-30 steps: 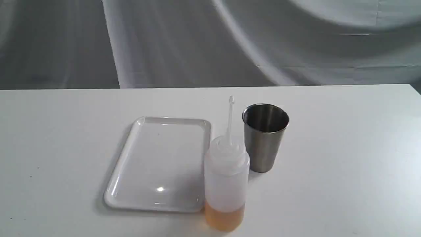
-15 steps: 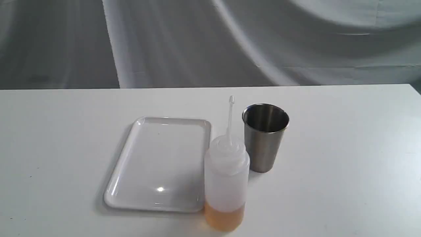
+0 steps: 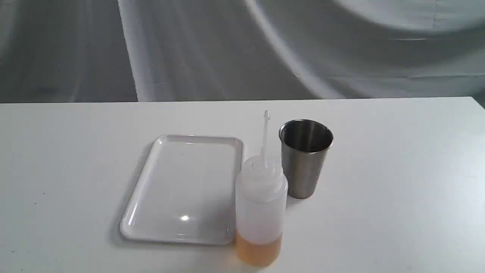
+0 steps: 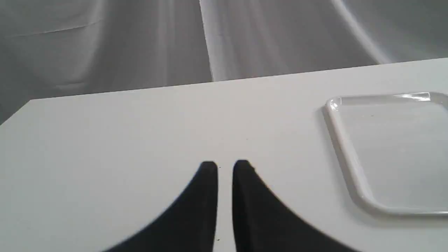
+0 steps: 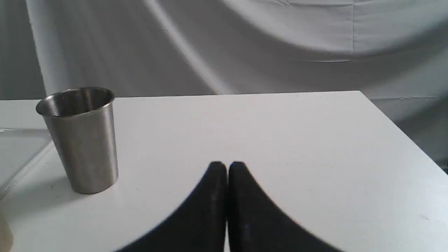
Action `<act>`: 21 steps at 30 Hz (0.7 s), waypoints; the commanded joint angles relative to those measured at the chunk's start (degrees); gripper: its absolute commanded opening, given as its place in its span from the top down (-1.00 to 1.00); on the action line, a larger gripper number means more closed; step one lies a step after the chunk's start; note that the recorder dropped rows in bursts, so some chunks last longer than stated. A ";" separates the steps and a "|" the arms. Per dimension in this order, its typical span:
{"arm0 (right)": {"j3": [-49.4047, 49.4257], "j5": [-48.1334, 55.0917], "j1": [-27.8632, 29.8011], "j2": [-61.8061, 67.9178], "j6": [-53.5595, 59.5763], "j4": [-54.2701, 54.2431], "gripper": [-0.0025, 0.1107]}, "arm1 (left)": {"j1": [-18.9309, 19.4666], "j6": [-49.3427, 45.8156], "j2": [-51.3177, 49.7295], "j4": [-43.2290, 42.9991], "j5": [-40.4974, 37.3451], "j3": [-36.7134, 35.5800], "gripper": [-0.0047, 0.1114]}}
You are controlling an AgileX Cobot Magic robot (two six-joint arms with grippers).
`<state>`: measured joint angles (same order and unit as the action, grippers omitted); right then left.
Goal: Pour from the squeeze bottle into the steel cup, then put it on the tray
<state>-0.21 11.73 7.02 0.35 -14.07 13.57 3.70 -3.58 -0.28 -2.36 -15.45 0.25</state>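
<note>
White desk (image 3: 398,189): left claw (image 4: 225,163) narrow, right claw (image 5: 227,163) closed, both empty; I'd grip the lower-centre squeeze bottle (image 3: 260,204) mid-body.

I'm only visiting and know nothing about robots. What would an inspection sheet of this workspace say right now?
Surface: white table, a few tiny specks.
Job's things: squeeze bottle upright beside the tray's right edge, amber liquid at its bottom; steel cup upright, behind and right of the bottle; tray flat, nothing on it.
Clutter: nothing seen.
Grippers: left hand has its fingers nearly together and holds nothing, tray off to one side; right hand shut and holding nothing, apart from the cup.
Cables: nothing seen.
Surroundings: grey draped cloth behind the table.
</note>
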 commanded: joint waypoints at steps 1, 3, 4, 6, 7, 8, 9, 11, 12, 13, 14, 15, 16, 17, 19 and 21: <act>0.21 -0.05 0.45 -0.35 0.24 0.39 0.96 | -0.39 0.10 0.28 0.02 0.21 -0.25 0.78; 0.21 -0.05 0.45 -0.35 0.24 0.39 0.96 | -0.39 0.10 0.28 0.02 0.21 -0.25 0.78; 0.21 -0.05 0.45 -0.35 0.24 0.39 0.96 | -0.39 0.10 0.28 0.02 0.21 -0.25 0.78; 0.21 -0.05 0.45 -0.35 0.24 0.39 0.96 | -0.39 0.10 0.28 0.02 0.21 -0.25 0.78; 0.21 -0.05 0.45 -0.35 0.24 0.39 0.96 | -0.39 0.10 0.28 0.02 0.21 -0.25 0.78; 0.21 -0.05 0.45 -0.35 0.24 0.39 0.96 | -0.39 0.10 0.28 0.02 0.21 -0.25 0.78; 0.21 -0.05 0.45 -0.35 0.24 0.39 0.96 | -0.39 0.10 0.28 0.02 0.21 -0.25 0.78; 0.21 -0.05 0.45 -0.35 0.24 0.39 0.96 | -0.39 0.10 0.28 0.02 0.21 -0.25 0.78; 0.21 -0.05 0.45 -0.35 0.24 0.39 0.96 | -0.39 0.10 0.28 0.02 0.21 -0.25 0.78; 0.21 -0.05 0.45 -0.35 0.24 0.39 0.96 | -0.39 0.10 0.28 0.02 0.21 -0.25 0.78; 0.21 -0.05 0.45 -0.35 0.24 0.39 0.96 | -0.39 0.10 0.28 0.02 0.21 -0.25 0.78; 0.21 -0.27 0.45 -0.35 0.24 0.39 0.96 | -0.39 0.10 0.28 0.02 0.21 -0.25 0.78; 0.21 -0.52 0.45 -0.35 0.24 0.39 0.96 | -0.39 0.10 0.28 0.02 0.21 -0.25 0.78; 0.21 -0.72 0.45 -0.35 0.13 0.39 0.96 | -0.39 0.10 0.28 0.02 0.21 -0.25 0.78; 0.21 -0.98 0.45 -0.35 0.13 0.39 0.96 | -0.39 0.10 0.28 0.02 0.21 -0.25 0.78; 0.21 -1.10 0.45 -0.35 0.13 0.39 0.96 | -0.39 0.10 0.28 0.02 0.21 -0.25 0.78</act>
<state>-0.21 11.62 7.02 0.35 -14.07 13.57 3.70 -3.58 -0.28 -2.36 -15.45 0.25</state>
